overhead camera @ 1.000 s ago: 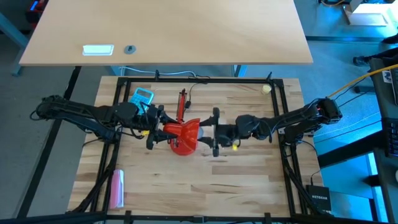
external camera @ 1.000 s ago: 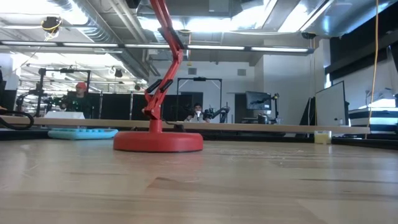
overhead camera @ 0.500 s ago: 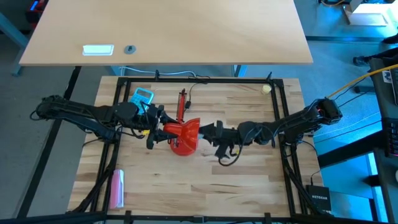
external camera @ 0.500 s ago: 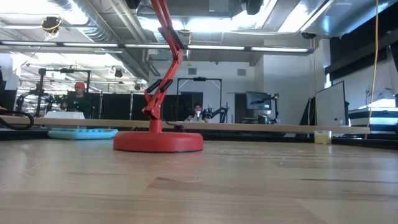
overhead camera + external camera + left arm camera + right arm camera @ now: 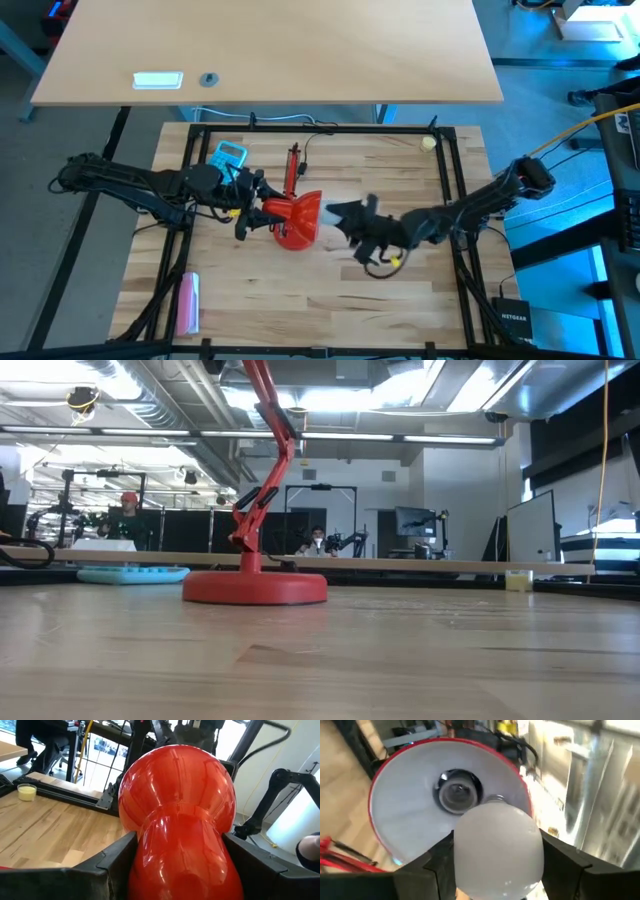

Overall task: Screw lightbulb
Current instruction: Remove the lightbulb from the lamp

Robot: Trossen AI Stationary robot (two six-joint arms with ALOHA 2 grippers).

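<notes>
The red lamp's shade is held on its side above the table by my left gripper, which is shut on it. The lamp's round red base rests flat on the table, and its red arm rises from it. My right gripper is shut on the white lightbulb just right of the shade's mouth. The right wrist view shows the shade's white inside and its socket. The bulb's metal base stands in front of the shade's mouth, beside the socket and not in it. My left gripper pinches the shade's narrow red neck between its two fingers, one on each side, coming level from the table's left. The shade is clear of the table, its mouth facing right. My right gripper pinches the bulb's round frosted globe between its two fingers, coming about level from the table's right. The bulb is lifted clear, its base pointing at the shade.
A blue flat device lies just left of the lamp. A small yellowish cup sits at the far right corner, and a pink object lies near the front left. A black frame borders the wooden tabletop.
My right gripper has turned about its wrist while holding the bulb at the shade's mouth, and its wrist has swung toward the table's near edge, so it now comes at the shade on a slant. My left gripper and the shade have kept still.
</notes>
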